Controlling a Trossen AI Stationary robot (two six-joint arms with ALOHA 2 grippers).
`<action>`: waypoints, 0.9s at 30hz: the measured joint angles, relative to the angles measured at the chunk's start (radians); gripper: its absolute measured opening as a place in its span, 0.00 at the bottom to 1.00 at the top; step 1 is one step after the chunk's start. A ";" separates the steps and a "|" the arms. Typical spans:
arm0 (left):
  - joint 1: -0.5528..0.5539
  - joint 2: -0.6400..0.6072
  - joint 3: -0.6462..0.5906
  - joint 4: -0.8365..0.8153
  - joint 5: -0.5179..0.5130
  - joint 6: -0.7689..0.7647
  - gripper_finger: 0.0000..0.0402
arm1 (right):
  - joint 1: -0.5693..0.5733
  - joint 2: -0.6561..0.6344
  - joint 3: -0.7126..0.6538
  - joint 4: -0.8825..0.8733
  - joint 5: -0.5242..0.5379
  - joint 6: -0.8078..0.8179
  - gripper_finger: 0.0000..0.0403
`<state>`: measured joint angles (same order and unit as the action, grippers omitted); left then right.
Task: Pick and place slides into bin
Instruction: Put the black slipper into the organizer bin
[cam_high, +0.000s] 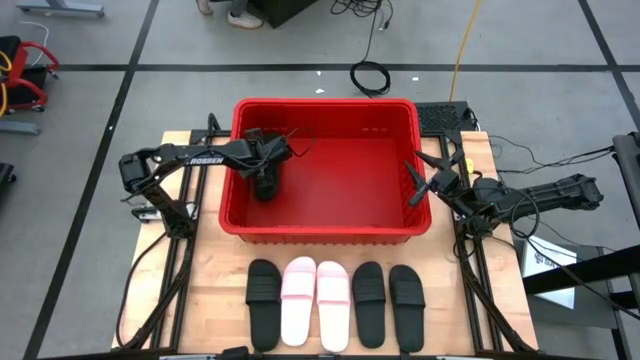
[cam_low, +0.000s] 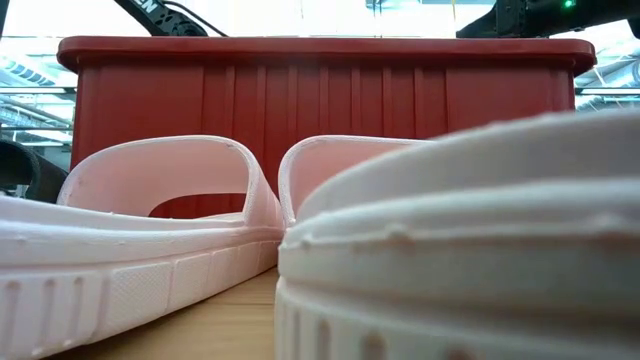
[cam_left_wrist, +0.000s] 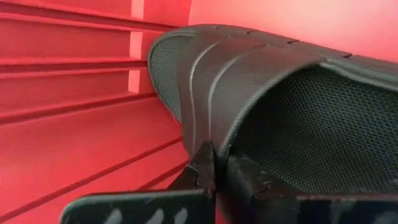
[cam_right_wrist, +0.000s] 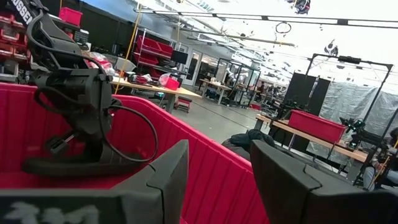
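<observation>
Inside the bin (cam_high: 325, 232), near its left wall, the left gripper (cam_high: 268, 170) pinches a black slide (cam_high: 266, 185) by its strap, the sole hanging low over the bin's floor, so the next move is likely just to let go. The right gripper (cam_high: 425, 182) waits spread over the bin's right rim. Five slides (cam_high: 334, 303) lie in a row on the desk (cam_high: 215, 290) before the bin, toes toward it.
</observation>
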<state>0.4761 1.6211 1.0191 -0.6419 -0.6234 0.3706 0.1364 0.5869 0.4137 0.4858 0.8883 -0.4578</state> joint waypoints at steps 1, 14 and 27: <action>0.000 0.000 0.000 0.000 -0.001 0.007 0.04 | 0.000 0.000 0.000 0.000 0.000 -0.001 0.41; 0.001 0.000 0.000 0.000 0.023 0.025 0.26 | 0.000 0.000 0.000 -0.006 0.000 0.000 0.41; -0.028 0.000 0.000 -0.034 0.016 -0.012 0.48 | 0.000 0.000 0.000 -0.011 0.000 0.000 0.41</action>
<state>0.4484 1.6211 1.0195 -0.6762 -0.6077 0.3584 0.1364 0.5869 0.4137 0.4749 0.8884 -0.4576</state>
